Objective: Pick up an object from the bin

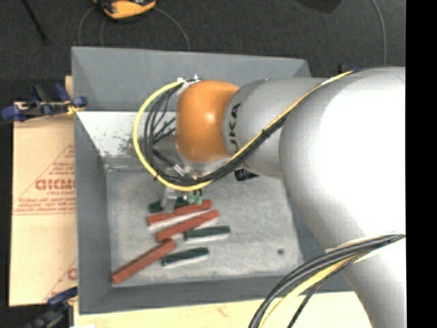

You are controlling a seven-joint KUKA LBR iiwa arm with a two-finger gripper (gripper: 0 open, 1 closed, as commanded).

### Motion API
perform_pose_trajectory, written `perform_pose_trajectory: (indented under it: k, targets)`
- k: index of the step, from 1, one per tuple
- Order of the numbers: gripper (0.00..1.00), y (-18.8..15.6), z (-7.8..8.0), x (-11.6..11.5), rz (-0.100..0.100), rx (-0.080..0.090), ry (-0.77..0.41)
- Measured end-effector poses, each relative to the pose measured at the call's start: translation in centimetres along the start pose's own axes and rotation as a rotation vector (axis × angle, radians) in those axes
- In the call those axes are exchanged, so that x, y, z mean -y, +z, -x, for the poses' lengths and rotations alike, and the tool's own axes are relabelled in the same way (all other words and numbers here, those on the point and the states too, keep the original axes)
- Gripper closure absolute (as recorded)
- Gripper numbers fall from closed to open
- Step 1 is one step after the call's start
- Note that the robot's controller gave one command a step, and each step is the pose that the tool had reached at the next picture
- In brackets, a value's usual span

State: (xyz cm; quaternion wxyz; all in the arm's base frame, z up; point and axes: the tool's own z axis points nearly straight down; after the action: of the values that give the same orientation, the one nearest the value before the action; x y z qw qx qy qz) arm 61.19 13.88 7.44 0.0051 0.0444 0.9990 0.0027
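One silver arm [328, 156] in from the right, orange cover at the wrist, above one grey bin [92, 183]. On the bin floor, left of middle, three red-brown sticks [188, 226]: the long stick [143, 262] nearest and furthest left, two shorter ones side by side beyond it. Between them, two dark green sticks [208, 233], thinner. Low under the wrist, the gripper [176, 198], right at the far red-brown stick [179, 214]; touching or just above, cannot tell. Spread or pressed together, cannot tell either.
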Motion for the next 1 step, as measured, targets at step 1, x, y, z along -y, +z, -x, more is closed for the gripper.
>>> perform_pose_trajectory:
  k: [1]
  targets:
    - [0.00,0.23,-0.14,0.10,-0.002,-0.004,0.001]
